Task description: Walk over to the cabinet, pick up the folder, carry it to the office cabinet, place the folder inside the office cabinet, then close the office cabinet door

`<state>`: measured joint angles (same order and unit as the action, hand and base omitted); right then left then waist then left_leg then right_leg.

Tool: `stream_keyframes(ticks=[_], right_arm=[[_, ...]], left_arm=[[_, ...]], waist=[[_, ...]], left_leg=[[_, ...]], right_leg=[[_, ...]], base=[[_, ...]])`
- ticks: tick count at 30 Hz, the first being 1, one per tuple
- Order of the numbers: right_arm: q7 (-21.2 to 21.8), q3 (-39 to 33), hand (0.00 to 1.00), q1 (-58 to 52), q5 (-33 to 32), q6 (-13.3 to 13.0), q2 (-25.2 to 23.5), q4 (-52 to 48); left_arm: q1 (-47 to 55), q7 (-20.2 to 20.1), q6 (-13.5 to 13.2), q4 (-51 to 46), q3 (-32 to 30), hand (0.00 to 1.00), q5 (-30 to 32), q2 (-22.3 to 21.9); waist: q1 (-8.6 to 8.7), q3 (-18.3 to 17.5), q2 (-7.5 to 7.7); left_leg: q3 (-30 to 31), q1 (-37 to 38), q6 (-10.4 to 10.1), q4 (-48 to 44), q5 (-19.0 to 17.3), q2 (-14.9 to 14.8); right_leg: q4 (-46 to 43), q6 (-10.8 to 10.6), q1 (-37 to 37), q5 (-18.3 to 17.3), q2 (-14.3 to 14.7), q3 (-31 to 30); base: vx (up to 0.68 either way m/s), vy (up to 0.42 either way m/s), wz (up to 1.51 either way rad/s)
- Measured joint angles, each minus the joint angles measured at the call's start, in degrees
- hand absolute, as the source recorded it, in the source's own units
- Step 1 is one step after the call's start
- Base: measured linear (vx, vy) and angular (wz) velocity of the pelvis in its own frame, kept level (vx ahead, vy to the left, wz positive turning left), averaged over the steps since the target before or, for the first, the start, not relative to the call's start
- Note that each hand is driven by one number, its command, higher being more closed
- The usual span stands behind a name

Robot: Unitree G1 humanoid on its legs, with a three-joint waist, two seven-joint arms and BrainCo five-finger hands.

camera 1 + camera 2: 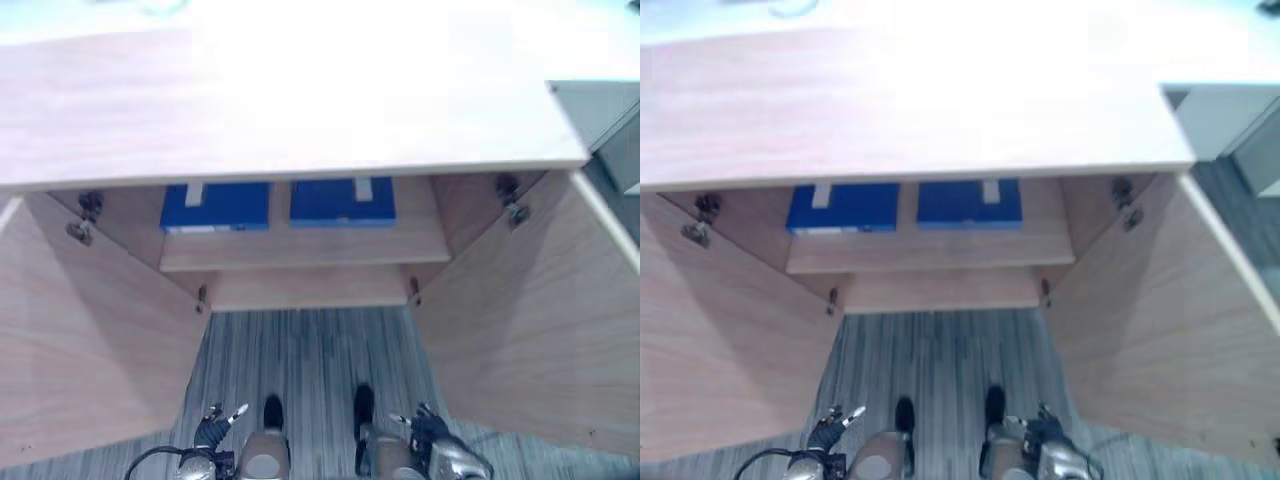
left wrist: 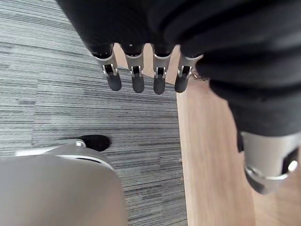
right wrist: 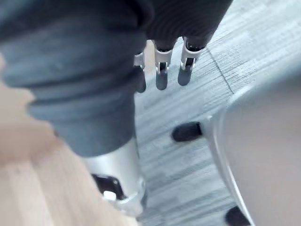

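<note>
Well beyond fingers: blue folder (image 1: pixel 215 207), second blue folder (image 1: pixel 342 202) on cabinet shelf (image 1: pixel 300 250), doors (image 1: pixel 90 330) open. Left hand (image 2: pixel 135 70), right hand (image 3: pixel 161 70) dangle, fingers straight, empty. Either pre-pickup or already placed imo; door-closing left.

— What does the left hand (image 2: pixel 159 70) look like?
— A dark ribbed cover spans the frame's top, with silver fingers (image 2: pixel 113 77) tipped dark below it.
— And the right hand (image 3: pixel 161 73)?
— The same: a dark ribbed cover at upper left and a silver thumb (image 3: pixel 117 179) at lower left.
</note>
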<state>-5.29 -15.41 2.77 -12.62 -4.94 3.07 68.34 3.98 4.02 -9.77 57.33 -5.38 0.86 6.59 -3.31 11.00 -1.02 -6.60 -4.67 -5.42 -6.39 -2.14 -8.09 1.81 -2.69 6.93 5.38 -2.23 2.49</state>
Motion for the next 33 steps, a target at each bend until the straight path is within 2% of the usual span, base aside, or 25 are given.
stream_keyframes(ticks=[3, 5, 8, 10, 12, 16, 20, 21, 22, 23, 24, 25, 27, 28, 29, 30, 31, 32, 33], right_arm=[[-0.9, -5.8, 0.00, -1.3, 0.1, 0.7, -0.1, 1.8], [-1.5, -5.8, 0.00, -1.3, 0.2, 1.0, 0.0, 2.2], [-1.4, -5.7, 0.00, -1.2, 0.4, 1.3, 0.0, 2.2], [-1.2, -4.9, 0.00, -0.6, 0.7, 1.3, 0.1, 2.1], [-1.0, -4.8, 0.00, -0.3, 1.7, 1.4, 0.1, 2.1], [-0.9, -5.5, 0.00, -0.2, 2.8, 2.1, -0.1, 2.1], [-2.1, -3.9, 0.00, -0.3, 0.2, 1.2, -1.4, -1.4], [-2.6, -2.6, 0.00, -0.6, 0.0, 1.0, -1.6, -2.2], [-3.0, -1.8, 0.00, -1.3, -0.4, 0.6, -1.9, -3.9], [-3.3, -1.4, 0.00, -1.6, -0.9, 0.4, -2.1, -4.8], [-3.8, -1.2, 0.00, -2.4, -1.8, 0.2, -2.1, -5.8], [-4.1, -1.2, 0.00, -2.9, -2.1, -0.1, -1.8, -5.9], [-4.4, -1.2, 0.00, -3.9, -2.1, -0.3, -1.6, -5.8], [-4.5, -1.3, 0.00, -4.2, -2.3, -0.3, -1.5, -5.7], [-4.5, -1.5, 0.00, -4.3, -2.4, -0.3, -1.5, -5.6], [-4.4, -3.4, 0.00, -4.7, -2.6, -0.3, -1.6, -4.9], [-4.5, -6.6, 0.00, -4.6, -3.5, -0.3, -1.3, -3.8], [-4.5, -7.9, 0.00, -4.4, -4.0, -0.2, -1.2, -3.1], [-4.5, -9.5, 0.00, -4.5, -4.2, 0.1, -1.3, -1.4]], left_arm=[[-0.9, 0.1, 0.0, 0.7, 2.8, 0.00, 4.6, 0.5], [-1.7, 0.1, 0.0, 1.1, 4.2, 0.00, 5.3, 0.7], [-3.4, 0.0, 0.0, 3.6, 7.2, 0.00, 5.3, 0.1], [-3.8, -0.2, -0.1, 5.5, 7.5, 0.00, 5.1, -1.6], [-4.2, -0.8, 0.2, 7.1, 7.4, 0.00, 4.1, -2.0], [-5.0, -1.4, 1.5, 9.3, 4.2, 0.00, 3.3, -2.0], [-4.8, -1.7, 2.0, 9.7, -1.3, 0.00, 3.3, -3.8], [-4.8, -1.7, 2.0, 9.5, -2.2, 0.00, 3.4, -4.1], [-4.6, -1.7, 2.0, 8.9, -3.7, 0.00, 3.4, -4.6], [-4.4, -1.7, 2.0, 8.3, -4.7, 0.00, 3.4, -4.9], [-4.2, -1.6, 2.0, 7.5, -6.5, 0.00, 3.4, -5.5], [-3.7, -1.5, 2.0, 7.1, -7.9, 0.00, 3.3, -5.8], [-3.3, -1.5, 2.1, 7.2, -9.0, 0.00, 2.9, -5.9], [-2.8, -1.4, 2.1, 7.2, -9.2, 0.00, 2.7, -6.0], [-2.7, -1.2, 2.1, 7.2, -9.2, 0.00, 2.5, -5.8], [-2.7, -1.2, 2.2, 7.7, -9.2, 0.00, 1.8, -5.9], [-2.7, -1.2, 2.5, 8.5, -9.0, 0.00, 1.6, -6.5], [-2.6, -1.2, 2.5, 8.6, -8.7, 0.00, 1.6, -6.6], [-2.4, -1.2, 2.5, 8.6, -8.1, 0.00, 1.6, -6.2]], waist=[[0.04, -1.9, -0.25], [-0.17, -2.0, -0.30], [0.38, -3.6, -0.11], [0.64, -4.7, -0.16], [0.96, -5.4, -0.09], [1.86, -5.4, -0.08], [1.99, -4.5, 0.00], [1.97, -4.3, 0.15], [1.94, -4.3, -0.19], [1.95, -4.3, -0.12], [2.34, -4.4, 0.01], [2.59, -4.3, -0.05], [2.46, -4.6, 0.06], [2.59, -4.7, 0.34], [2.60, -4.7, 0.61], [2.62, -5.4, 0.56], [2.72, -5.9, -1.11], [2.66, -6.0, -1.34], [2.39, -6.2, -1.20]], left_leg=[[1.0, 0.2, -0.8, -5.1, -3.6, -0.3], [2.7, 1.1, -0.6, -7.6, -6.3, 0.0], [1.1, 2.8, 0.2, -8.6, -8.7, 0.8], [-0.6, 3.9, 1.5, -8.5, -10.4, 2.5], [-2.1, 4.1, 2.7, -8.5, -11.1, 3.6], [-6.3, 6.9, 3.4, -7.2, -11.4, 4.9], [-13.7, 12.2, 4.3, -3.8, -10.8, 6.2], [-15.2, 13.1, 4.5, -3.3, -10.8, 6.2], [-17.4, 13.9, 5.0, -2.8, -10.7, 6.3], [-18.2, 14.0, 5.1, -2.8, -10.7, 6.5], [-19.1, 14.4, 5.3, -2.7, -10.6, 6.7], [-19.7, 15.0, 5.2, -2.7, -10.5, 6.6], [-21.0, 16.3, 4.3, -1.6, -10.0, 6.5], [-21.7, 17.4, 3.6, -0.6, -9.6, 6.4], [-22.0, 17.9, 2.9, -0.2, -9.4, 6.7], [-22.0, 17.5, 2.3, 0.9, -8.9, 7.0], [-20.7, 16.5, 2.9, 2.1, -8.2, 5.5], [-18.7, 16.1, 2.9, 2.5, -8.1, 4.9], [-15.8, 15.6, 2.8, 2.9, -7.9, 3.5]], right_leg=[[-0.3, -0.1, -1.3, 0.9, 1.0, -3.2], [0.1, -0.1, -1.9, 1.3, 2.0, -6.2], [0.3, -0.4, -1.8, 1.9, 2.4, -10.7], [1.0, -1.2, -1.2, 2.6, 2.5, -15.3], [0.9, -1.6, 0.0, 3.2, 2.3, -18.2], [-0.7, -1.9, 0.6, 3.4, 2.2, -21.7], [-9.4, -1.7, 3.6, 1.7, 4.3, -23.3], [-11.6, -1.5, 4.2, 0.9, 4.5, -22.5], [-15.5, 0.2, 5.7, -1.6, 3.6, -17.6], [-20.0, 0.7, 7.3, -3.9, 2.9, -13.7], [-28.5, 2.3, 9.5, -8.0, 1.1, -7.1], [-34.5, 3.0, 10.0, -11.2, -1.1, -2.1], [-38.9, 2.8, 9.5, -14.9, -4.3, 1.9], [-38.8, 1.9, 8.5, -16.5, -6.4, 3.8], [-37.1, 0.9, 7.7, -17.1, -6.9, 4.6], [-32.1, 1.8, 6.1, -18.7, -5.6, 5.7], [-27.5, 2.4, 5.1, -16.4, -2.6, 5.6], [-24.4, 2.9, 4.1, -14.9, -1.0, 5.3], [-17.4, 3.8, 1.6, -11.4, 2.3, 4.4]], base=[[0.08, 0.055, -0.35], [0.08, 0.102, -0.76], [0.05, 0.136, -0.81], [0.03, 0.140, -0.97], [0.02, 0.137, -0.76], [0.00, 0.138, -0.64], [-0.03, 0.082, -0.82], [-0.09, 0.015, -0.79], [-0.07, -0.002, -0.55], [-0.05, 0.012, -0.46], [0.01, 0.031, -0.33], [0.02, 0.019, -0.27], [0.07, -0.056, -0.32], [0.11, -0.111, -0.42], [0.16, -0.168, -0.47], [0.18, -0.168, -0.41], [0.15, -0.182, -0.44], [0.09, -0.160, -0.60], [0.02, -0.144, -0.77]])
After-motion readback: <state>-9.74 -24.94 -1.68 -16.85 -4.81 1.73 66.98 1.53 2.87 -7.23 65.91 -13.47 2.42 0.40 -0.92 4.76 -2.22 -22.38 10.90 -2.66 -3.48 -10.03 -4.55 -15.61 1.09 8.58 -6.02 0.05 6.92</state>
